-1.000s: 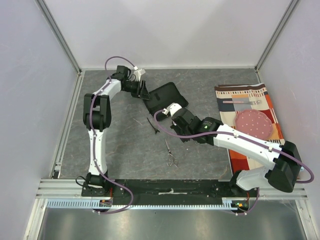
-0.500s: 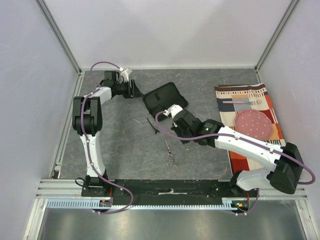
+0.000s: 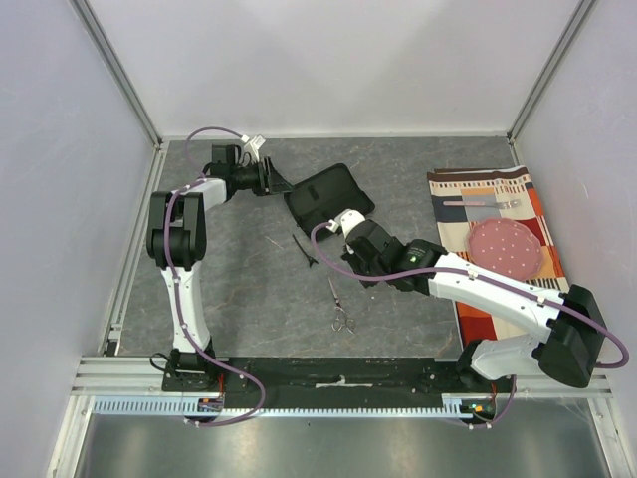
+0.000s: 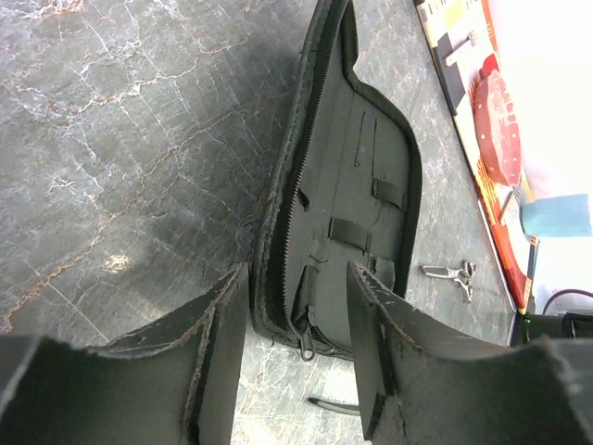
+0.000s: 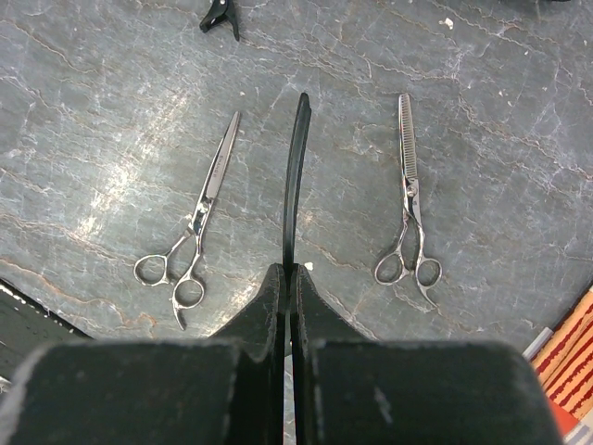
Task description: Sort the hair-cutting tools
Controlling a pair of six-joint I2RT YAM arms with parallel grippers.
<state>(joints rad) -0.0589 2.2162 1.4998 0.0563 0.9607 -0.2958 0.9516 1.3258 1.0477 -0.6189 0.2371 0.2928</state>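
Black stick is clamped edge-on in my right gripper, fingers pressed together on it. Plain scissors lie flat on the grey table one side of it, toothed scissors the other (neither touching it). My left gripper is spread, empty, just beside the unzipped black pouch.

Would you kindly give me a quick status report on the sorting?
Left gripper open, facing the open pouch. Right gripper shut on thin black stick. Two scissors lie on the table. No obstruction seen.
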